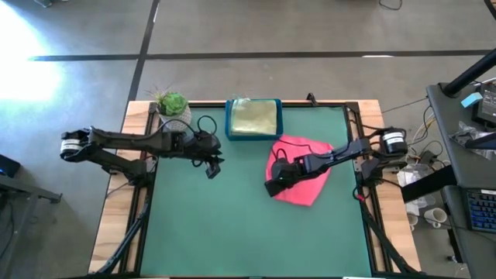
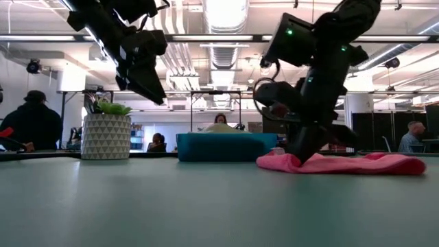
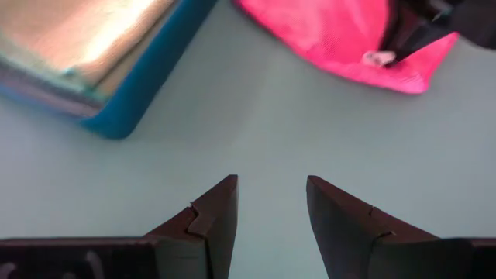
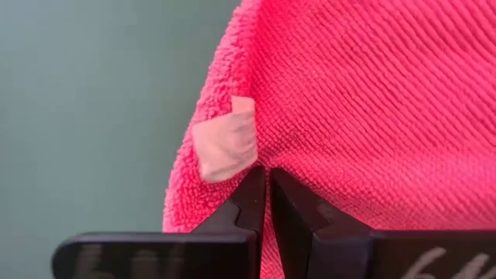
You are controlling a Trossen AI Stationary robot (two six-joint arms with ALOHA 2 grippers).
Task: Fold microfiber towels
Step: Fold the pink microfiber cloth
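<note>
I see the blue tray (image 1: 229,128) at the far edge of the green table (image 1: 232,232), just beside the potted plant (image 1: 172,105) in its patterned pot. Folded towels (image 1: 254,117) fill the tray; the top one looks pale yellow-green, and from my left wrist camera I can make out a few layered edges beneath it, though I cannot tell their colours apart.

The hot pink towel (image 1: 304,172) lies on the table just in front of the tray and toward the right side, rumpled rather than flat. My right gripper (image 1: 273,186) is down on its near-left edge. In the right wrist view its fingers (image 4: 246,203) are pressed together with no gap, pinching the pink pile right next to a small pale tag (image 4: 226,144) sewn at the hem.

My left gripper (image 1: 213,169) hangs above bare table to the left of the tray, well apart from the pink towel. Its fingers (image 3: 208,221) stand moderately parted, with nothing between them.
</note>
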